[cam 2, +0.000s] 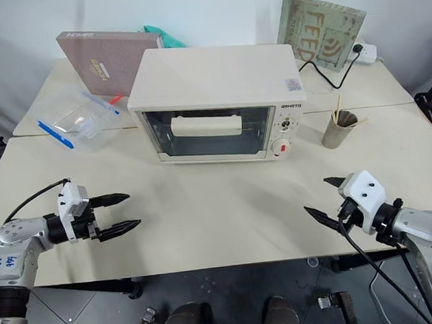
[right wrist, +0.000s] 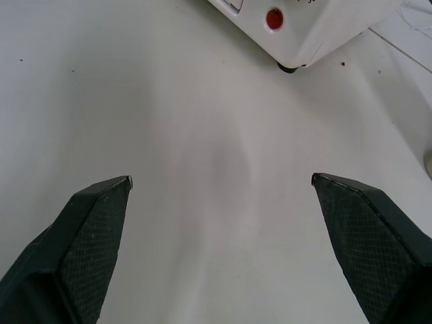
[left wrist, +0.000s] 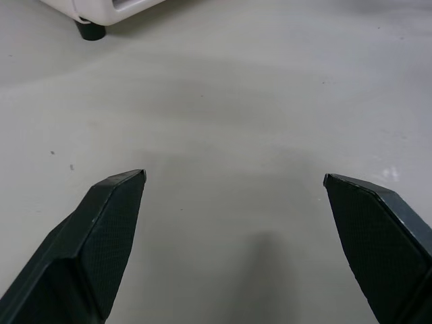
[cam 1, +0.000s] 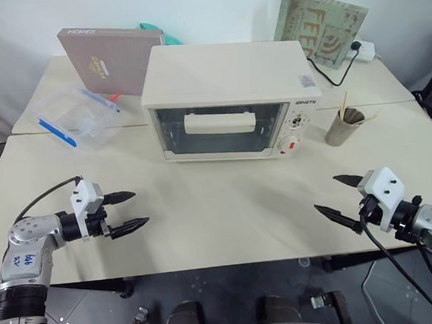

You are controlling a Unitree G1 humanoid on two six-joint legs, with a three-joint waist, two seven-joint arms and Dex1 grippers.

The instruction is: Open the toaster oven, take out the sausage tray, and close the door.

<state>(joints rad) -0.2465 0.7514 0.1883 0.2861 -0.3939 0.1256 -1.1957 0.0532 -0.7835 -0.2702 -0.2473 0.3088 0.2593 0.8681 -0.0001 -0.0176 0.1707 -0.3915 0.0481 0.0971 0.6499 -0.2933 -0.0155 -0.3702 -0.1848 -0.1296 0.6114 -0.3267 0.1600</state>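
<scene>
toaster oven [cam 1: 226,94] | cream-white, mid-table | door [cam 1: 221,130] shut (glass front)

one toaster oven [cam 1: 226,98], two boxes [cam 1: 112,59], one cup [cam 1: 343,126]

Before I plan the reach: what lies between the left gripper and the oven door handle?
Only bare cream tabletop lies between the open left gripper and the cream bar handle, seen in the left eye view.

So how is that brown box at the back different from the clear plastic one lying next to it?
The brown box is opaque and leans up against the wall, while the clear plastic container is see-through and lies flat on the table. The brown box is plain with small print; the clear plastic container has blue edges and a red mark. Both are flat, rectangular and sit to the left of the toaster oven.
</scene>
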